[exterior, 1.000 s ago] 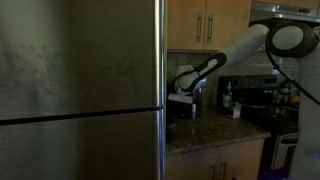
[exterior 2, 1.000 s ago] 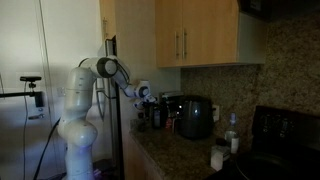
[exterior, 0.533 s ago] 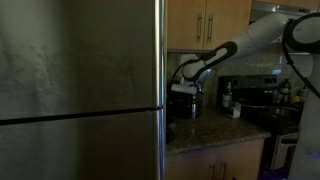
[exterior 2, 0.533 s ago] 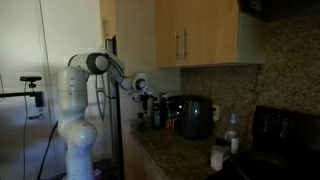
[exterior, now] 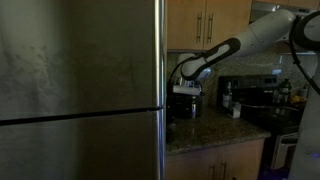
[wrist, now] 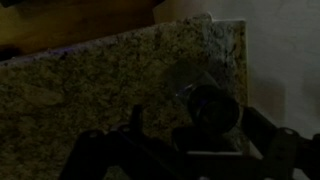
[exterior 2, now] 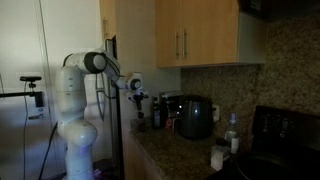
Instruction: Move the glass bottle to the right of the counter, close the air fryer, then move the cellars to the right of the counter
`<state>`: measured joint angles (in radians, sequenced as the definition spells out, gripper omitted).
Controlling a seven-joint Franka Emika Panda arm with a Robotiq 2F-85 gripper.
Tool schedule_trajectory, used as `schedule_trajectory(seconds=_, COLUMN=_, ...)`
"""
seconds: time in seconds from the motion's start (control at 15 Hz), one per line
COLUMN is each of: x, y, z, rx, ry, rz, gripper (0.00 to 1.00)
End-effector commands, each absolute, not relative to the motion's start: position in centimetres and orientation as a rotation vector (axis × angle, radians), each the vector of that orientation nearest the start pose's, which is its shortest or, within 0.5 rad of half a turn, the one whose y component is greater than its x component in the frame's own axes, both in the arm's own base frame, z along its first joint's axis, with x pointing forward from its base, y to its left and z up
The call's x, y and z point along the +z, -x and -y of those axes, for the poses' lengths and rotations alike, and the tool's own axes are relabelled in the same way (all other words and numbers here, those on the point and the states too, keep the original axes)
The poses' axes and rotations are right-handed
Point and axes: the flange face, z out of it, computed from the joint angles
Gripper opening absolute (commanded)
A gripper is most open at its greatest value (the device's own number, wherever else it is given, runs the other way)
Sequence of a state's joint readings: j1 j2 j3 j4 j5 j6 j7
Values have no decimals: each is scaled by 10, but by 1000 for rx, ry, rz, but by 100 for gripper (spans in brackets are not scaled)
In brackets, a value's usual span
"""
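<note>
Granite counter (wrist: 90, 80): glass bottle (wrist: 207, 104) upright near its corner, below my gripper (exterior 2: 136, 97), jaws wide, holding nothing. I judge it rigid, slick, breakable; grip mid-body.

No text, label or number can be read anywhere

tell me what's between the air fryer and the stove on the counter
In an exterior view, a slim pale-topped bottle stands between the air fryer and the stove; small pale shakers sit nearer the front edge.
</note>
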<state>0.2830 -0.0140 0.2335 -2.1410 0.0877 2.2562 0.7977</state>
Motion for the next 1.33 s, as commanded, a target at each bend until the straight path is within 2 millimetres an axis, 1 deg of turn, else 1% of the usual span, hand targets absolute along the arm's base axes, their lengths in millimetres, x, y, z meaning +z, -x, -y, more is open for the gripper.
schedule_trajectory(seconds=0.0, x=422, y=-475, z=-275, rx=-87, ry=2970, rz=-489, gripper=100)
schedule_trajectory(seconds=0.07, x=421, y=-475, z=-275, rx=-85, ry=2971, rz=-485, gripper=100)
schedule_trajectory(seconds=0.13, x=416, y=-479, z=-279, rx=-96, ry=2963, rz=-500, gripper=100)
schedule_trajectory(seconds=0.33, x=404, y=-484, z=-296, rx=-156, ry=2925, rz=-468, gripper=100)
schedule_trajectory(seconds=0.47, x=391, y=-493, z=-304, rx=-182, ry=2906, rz=-476, gripper=100)
schedule_trajectory(seconds=0.6, x=378, y=-497, z=-304, rx=-180, ry=2915, rz=-530, gripper=100)
schedule_trajectory(seconds=0.67, x=388, y=-489, z=-299, rx=-175, ry=2915, rz=-499, gripper=100)
schedule_trajectory(seconds=0.73, x=381, y=-491, z=-300, rx=-169, ry=2919, rz=-514, gripper=100)
schedule_trajectory(seconds=0.87, x=374, y=-494, z=-302, rx=-150, ry=2920, rz=-514, gripper=100)
schedule_trajectory(seconds=0.93, x=371, y=-494, z=-303, rx=-153, ry=2913, rz=-505, gripper=75)
schedule_trajectory(seconds=1.0, x=371, y=-494, z=-304, rx=-169, ry=2911, rz=-507, gripper=74)
schedule_trajectory(seconds=1.2, x=374, y=-494, z=-304, rx=-189, ry=2907, rz=-502, gripper=49)
schedule_trajectory(seconds=1.27, x=374, y=-494, z=-304, rx=-193, ry=2907, rz=-502, gripper=39)
